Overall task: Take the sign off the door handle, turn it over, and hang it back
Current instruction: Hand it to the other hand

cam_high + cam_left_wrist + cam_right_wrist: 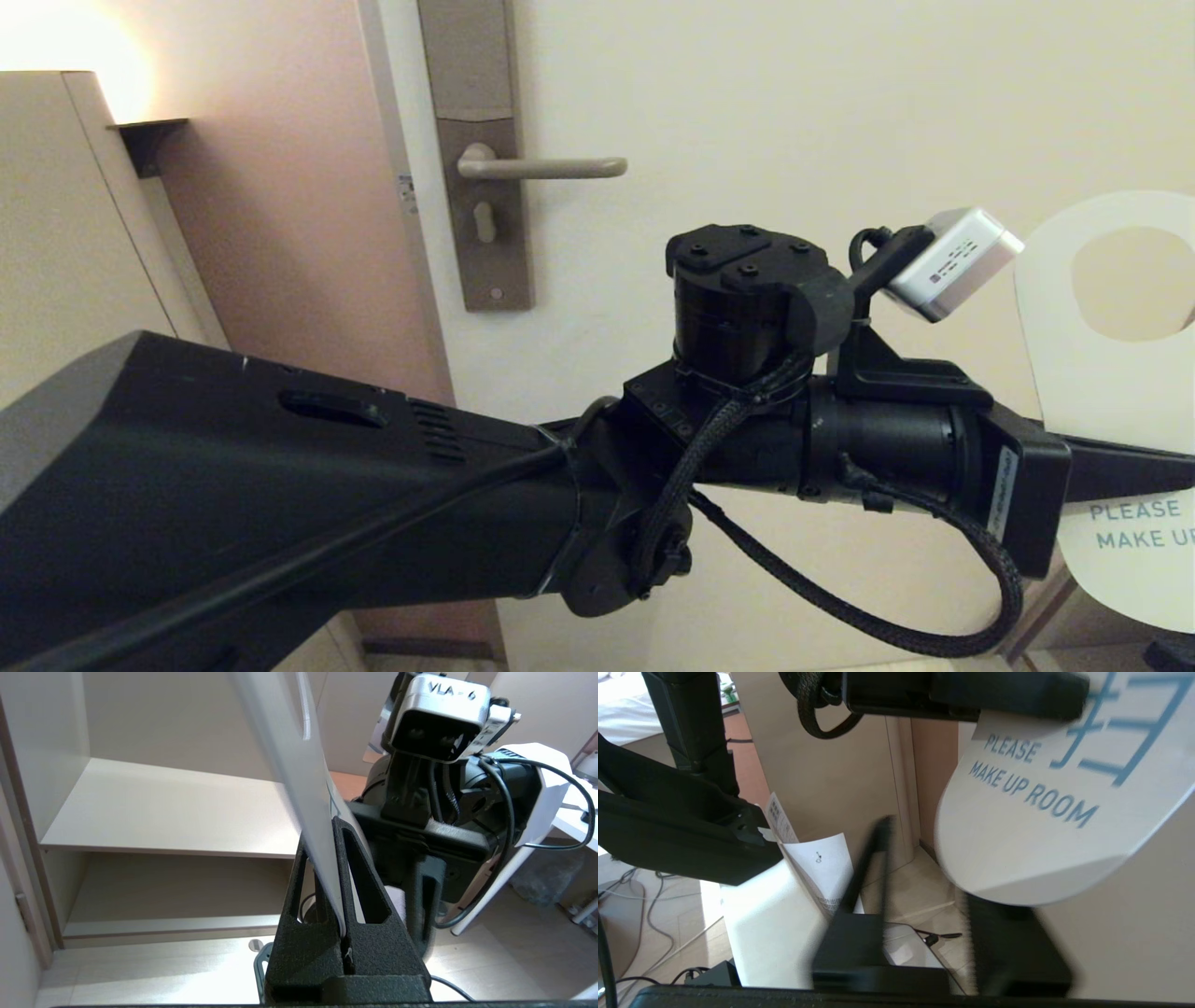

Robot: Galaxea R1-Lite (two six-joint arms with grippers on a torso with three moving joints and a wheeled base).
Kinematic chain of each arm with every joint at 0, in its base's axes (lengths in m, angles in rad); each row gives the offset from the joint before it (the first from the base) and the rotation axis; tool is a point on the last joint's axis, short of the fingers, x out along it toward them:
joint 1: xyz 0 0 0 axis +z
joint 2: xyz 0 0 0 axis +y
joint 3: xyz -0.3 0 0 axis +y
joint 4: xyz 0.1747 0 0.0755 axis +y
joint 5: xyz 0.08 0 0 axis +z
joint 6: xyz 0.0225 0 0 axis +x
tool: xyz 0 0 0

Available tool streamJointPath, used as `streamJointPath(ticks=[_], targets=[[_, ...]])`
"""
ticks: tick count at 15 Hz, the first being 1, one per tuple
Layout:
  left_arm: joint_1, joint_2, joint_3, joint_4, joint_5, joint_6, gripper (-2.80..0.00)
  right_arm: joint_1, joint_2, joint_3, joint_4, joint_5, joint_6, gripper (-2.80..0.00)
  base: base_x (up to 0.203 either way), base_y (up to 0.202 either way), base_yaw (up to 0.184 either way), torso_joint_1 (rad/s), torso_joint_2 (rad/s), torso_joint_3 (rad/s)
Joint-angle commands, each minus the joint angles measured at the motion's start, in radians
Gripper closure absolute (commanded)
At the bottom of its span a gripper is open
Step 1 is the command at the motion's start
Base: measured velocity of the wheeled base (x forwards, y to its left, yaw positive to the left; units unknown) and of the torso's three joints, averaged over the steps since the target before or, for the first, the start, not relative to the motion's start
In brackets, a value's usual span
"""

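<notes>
Now I'm holding the sign [1102,373] upright in my left gripper [343,947], clamped on its lower half, white face showing, right gripper [924,933] parting just below, door handle [546,168] lying well off up-left.

Left arm [280,467]: you're looking at a broad matte-black shell with a recessed slot and vent ribs.
Wrist joint [747,299]: black round cap, four screws on top.
Cable [840,597]: black braided sleeve, looping under the wrist.
Wrist camera [952,261]: silver-white box on a black bracket.
Right camera [439,716]: grey housing, "VLA-6" handwritten on top.
Left fingers [369,938]: black, grainy, with triangular cut-outs.
</notes>
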Motion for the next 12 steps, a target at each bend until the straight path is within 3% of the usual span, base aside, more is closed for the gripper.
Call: streamJointPath(ticks=[1,5,10,12], targets=[[0.001,0.002,0.0,-0.006,-0.006,-0.003,0.0,0.0,0.0,0.005,0.001,0.002,0.001,-2.8,0.0,0.0,0.0,0.0,0.0,0.0],[0.003,0.001,0.003,-0.009,-0.012,0.011,0.0,0.0,-0.012,0.023,0.0,0.002,0.004,-2.8,0.0,0.0,0.0,0.0,0.0,0.0],[0.0,-0.007,0.101,-0.127,-0.012,0.012,0.0,-0.001,-0.045,0.067,0.0,-0.001,0.01,-2.8,0.0,0.0,0.0,0.0,0.0,0.0],[-0.001,-0.025,0.122,-0.129,-0.01,0.005,0.0,-0.004,-0.041,0.071,-0.002,-0.039,0.039,-2.8,0.0,0.0,0.0,0.0,0.0,0.0]])
